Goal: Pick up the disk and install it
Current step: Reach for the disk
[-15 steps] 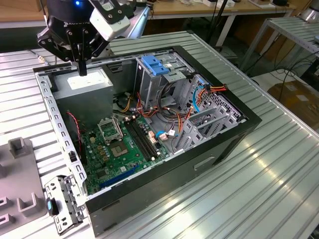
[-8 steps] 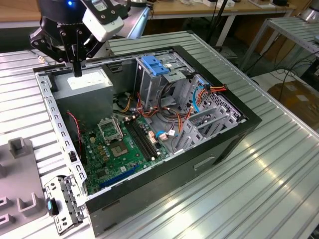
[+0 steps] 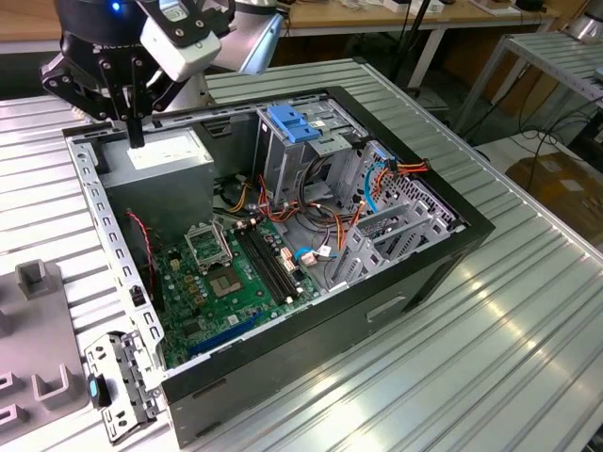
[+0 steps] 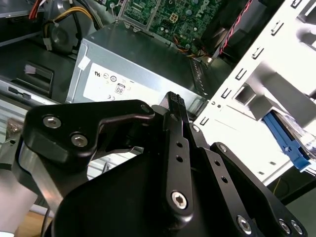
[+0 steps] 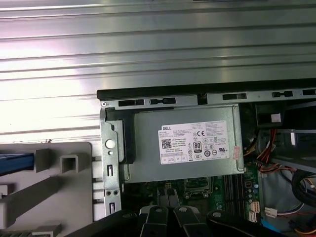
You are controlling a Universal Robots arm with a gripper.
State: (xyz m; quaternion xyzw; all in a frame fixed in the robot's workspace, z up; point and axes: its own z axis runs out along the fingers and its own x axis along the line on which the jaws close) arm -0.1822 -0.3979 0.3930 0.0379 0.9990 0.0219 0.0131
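The gripper point(image 3: 137, 132) hangs over the power supply point(image 3: 165, 151) in a corner of the open computer case point(image 3: 424, 273). Its jaws are closed together and hold nothing. The disk point(image 5: 15, 163) is outside the case. In the first wrist view its blue edge sits in the grey fixture point(image 5: 74, 212), beyond the case side rail point(image 5: 111, 163). The visible edge runs crosswise to that rail. From the gripper, the fixture lies toward the exterior view's left.
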